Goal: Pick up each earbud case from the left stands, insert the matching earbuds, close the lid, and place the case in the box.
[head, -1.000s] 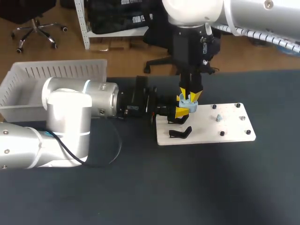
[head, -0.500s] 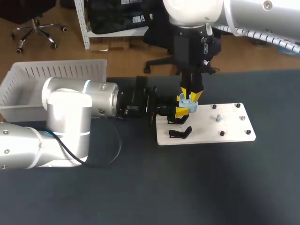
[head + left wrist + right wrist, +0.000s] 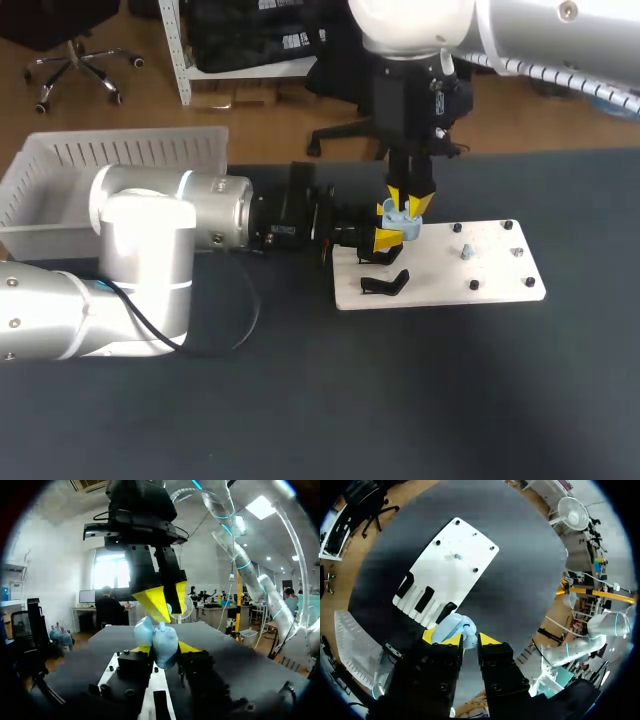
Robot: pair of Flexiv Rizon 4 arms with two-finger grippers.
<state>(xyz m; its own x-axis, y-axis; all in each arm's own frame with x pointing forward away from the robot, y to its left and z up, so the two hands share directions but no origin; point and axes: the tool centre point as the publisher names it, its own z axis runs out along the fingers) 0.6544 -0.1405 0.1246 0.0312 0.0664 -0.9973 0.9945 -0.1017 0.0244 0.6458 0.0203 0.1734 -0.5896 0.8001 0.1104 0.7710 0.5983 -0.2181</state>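
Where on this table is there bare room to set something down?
Bare dark table in front of the white board and to its right. Crowded at the board's left end: left gripper and right gripper meet at the earbud case, near the black stand.

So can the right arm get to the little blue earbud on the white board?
Probably yes. The earbud sits in the open on the white board, with nothing over it, just beside where the right tool hangs over the case.

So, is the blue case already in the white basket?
No: the light-blue earbud case is held by the left claw above the white board, not in the basket.
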